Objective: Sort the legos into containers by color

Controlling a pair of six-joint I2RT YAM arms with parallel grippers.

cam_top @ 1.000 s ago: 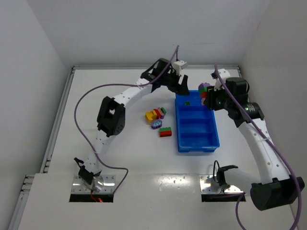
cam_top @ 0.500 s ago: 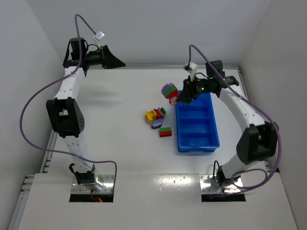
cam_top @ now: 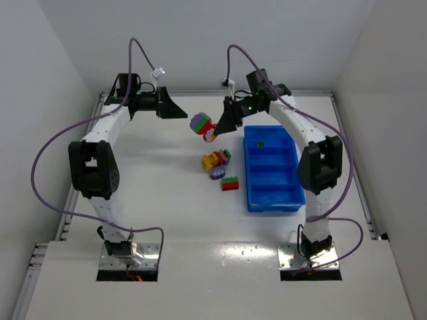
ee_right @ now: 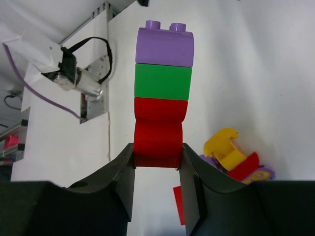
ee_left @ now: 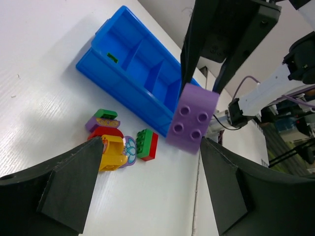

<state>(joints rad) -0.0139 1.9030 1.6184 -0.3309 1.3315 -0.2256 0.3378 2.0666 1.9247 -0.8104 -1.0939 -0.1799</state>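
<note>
Legos stack: purple on green on red, held in the air over the table, near the far left corner of the blue tray but outside it.
Right gripper: pinched on the red bottom brick; the arm arches over the tray's far end and reaches left.
Left gripper: fingers spread wide with nothing between them; the arm stretches along the far side, nose aimed right at the stack and just apart from it.
Loose legos: a yellow, red, purple and green cluster on the table left of the tray; a green-red brick lies just nearer.
Far compartment: holds a small green mark; whether it is a brick or a label I cannot tell.
Change: half a second ago the stack hung closer to the tray's corner and it has since gone left; the left gripper was out at the far left corner and has swung in toward the stack.
</note>
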